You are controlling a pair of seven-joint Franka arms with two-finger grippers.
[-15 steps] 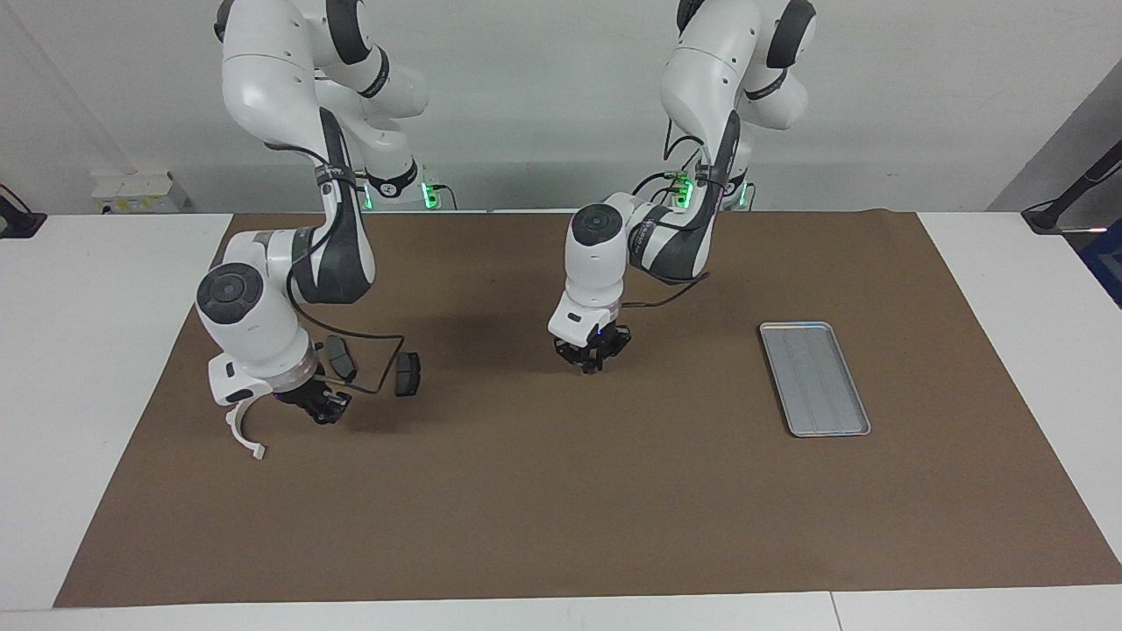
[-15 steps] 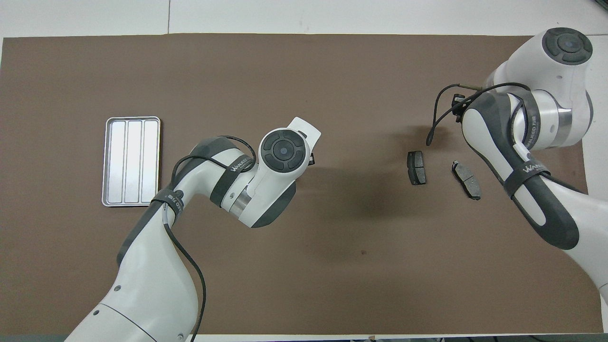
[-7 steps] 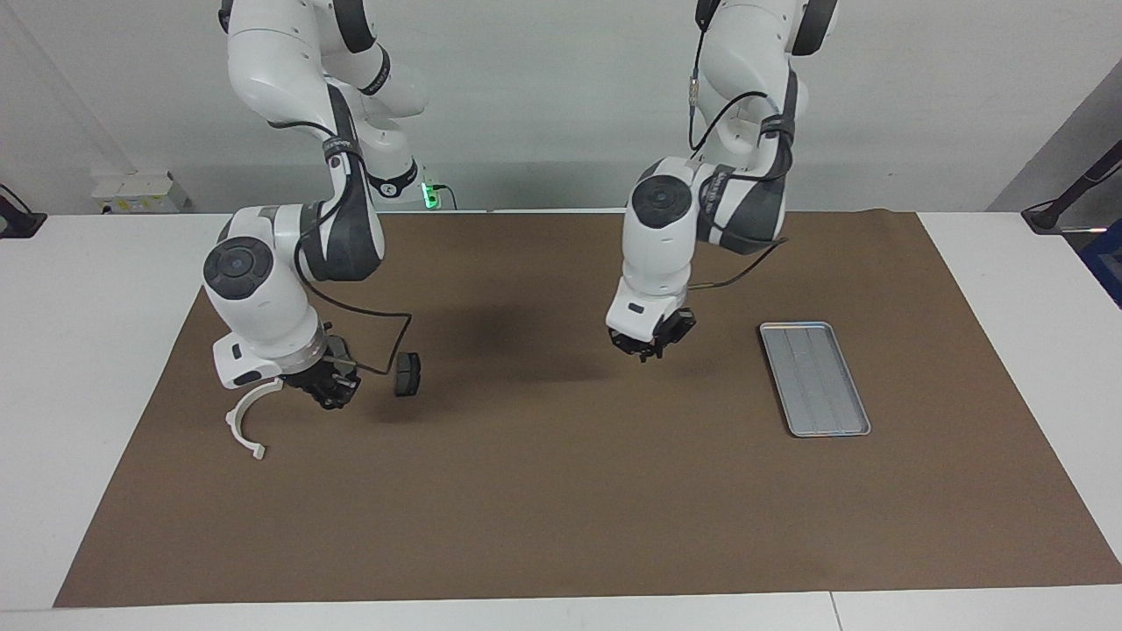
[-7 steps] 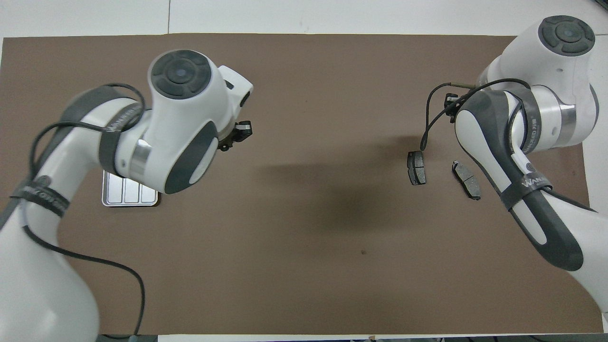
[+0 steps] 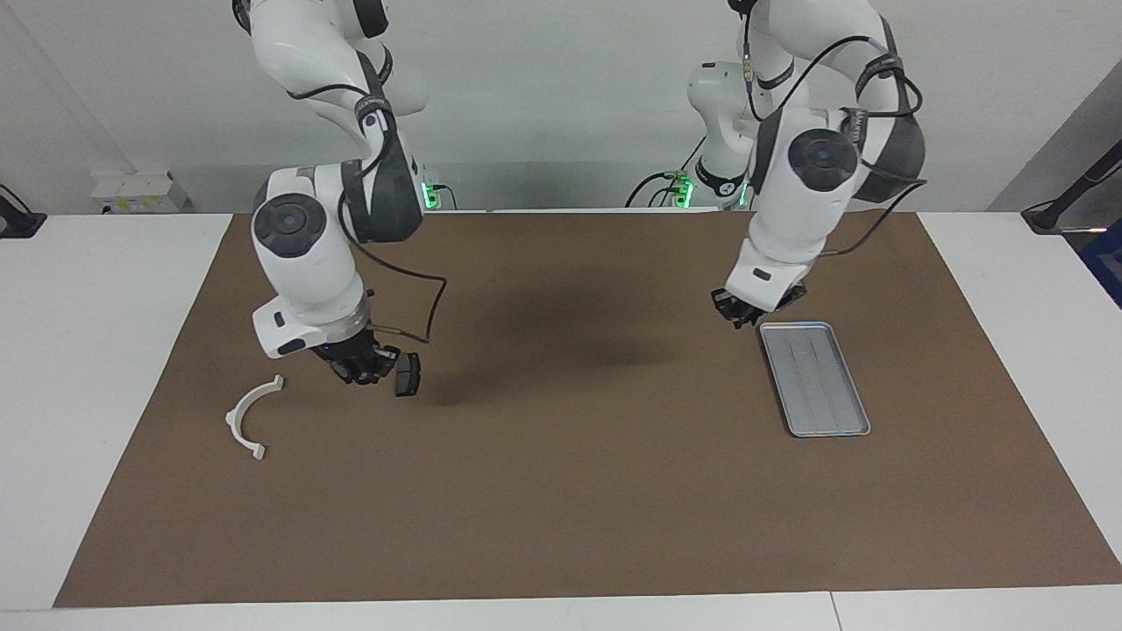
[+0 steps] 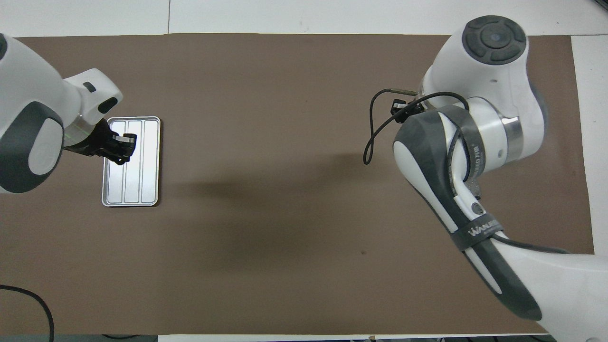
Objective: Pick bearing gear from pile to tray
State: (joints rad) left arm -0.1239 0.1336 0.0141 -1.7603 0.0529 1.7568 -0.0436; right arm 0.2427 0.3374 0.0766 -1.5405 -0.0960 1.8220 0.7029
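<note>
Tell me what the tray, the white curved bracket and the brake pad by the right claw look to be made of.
Tray: probably metal, silver-grey with a dull sheen, pressed lengthwise ridges and a low rim.
White curved bracket: likely plastic, uniformly white and matte, thin half-ring; painted metal cannot be excluded.
Brake pad: dark grey, matte, flat block, suggesting friction material; any backing cannot be made out.

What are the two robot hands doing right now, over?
Left gripper raised over the tray, tray empty. Right gripper raised near a brake pad, white bracket beside. Nothing blocks the tray.
</note>
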